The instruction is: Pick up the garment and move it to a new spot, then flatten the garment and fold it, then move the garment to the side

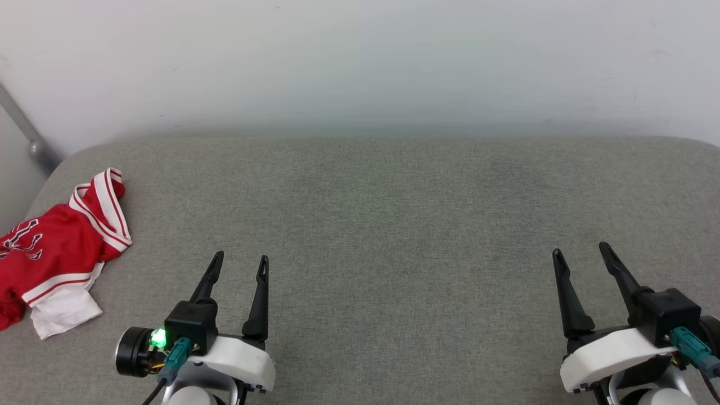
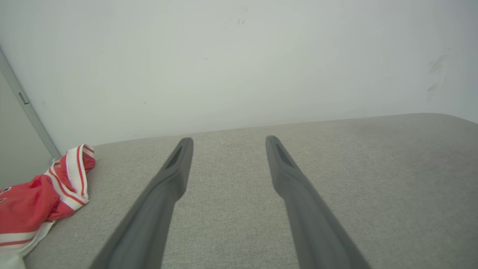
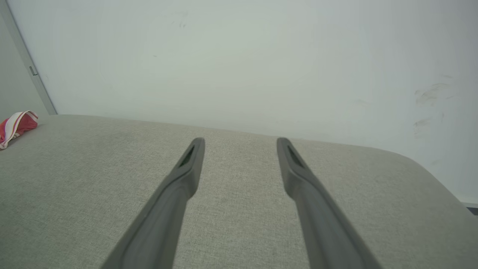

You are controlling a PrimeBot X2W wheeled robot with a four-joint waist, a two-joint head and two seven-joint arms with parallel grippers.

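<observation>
Looking at a red jersey [image 1: 56, 247] dumped in a crumpled heap at the far left edge of the grey fabric cushion [image 1: 394, 225], partly cut off at the side of the head view. Red-and-white striped trim sticking up at the far end of the pile, white sleeve poking out at the near end, bits of black white-outlined lettering on the red part. Not flat, not folded.

Left gripper [image 1: 242, 257] parked low over the cushion, near the red jersey on its right side but clear of it, fingers spread wide and holding nothing. Same deal for the right gripper [image 1: 580, 248], well apart on the opposite side, spread wide and empty too. Both pointing toward the plain white wall [image 1: 360, 56] behind. Slanted grey metal bar [image 1: 25, 132] up in the left corner.
</observation>
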